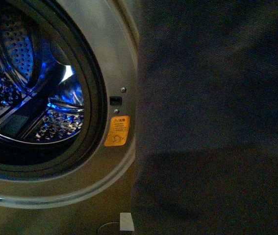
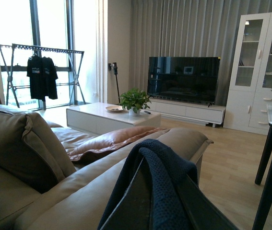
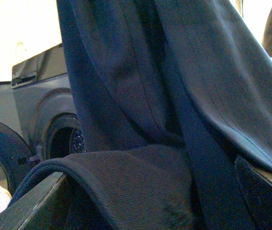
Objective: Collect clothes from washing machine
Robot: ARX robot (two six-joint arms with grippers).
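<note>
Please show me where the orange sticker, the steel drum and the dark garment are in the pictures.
orange sticker (image 1: 117,130): front view, middle of its face.
steel drum (image 1: 13,51): front view, perforated inner wall.
dark garment (image 1: 217,98): front view, middle of the hanging fabric.

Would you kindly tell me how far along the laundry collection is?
Done: the visible part of the drum looks empty. In hand: the navy clothes hang outside the washing machine, draped over the right tool, and a knit piece lies over the left tool. Left: putting them down; the drum's hidden part is unchecked.
</note>
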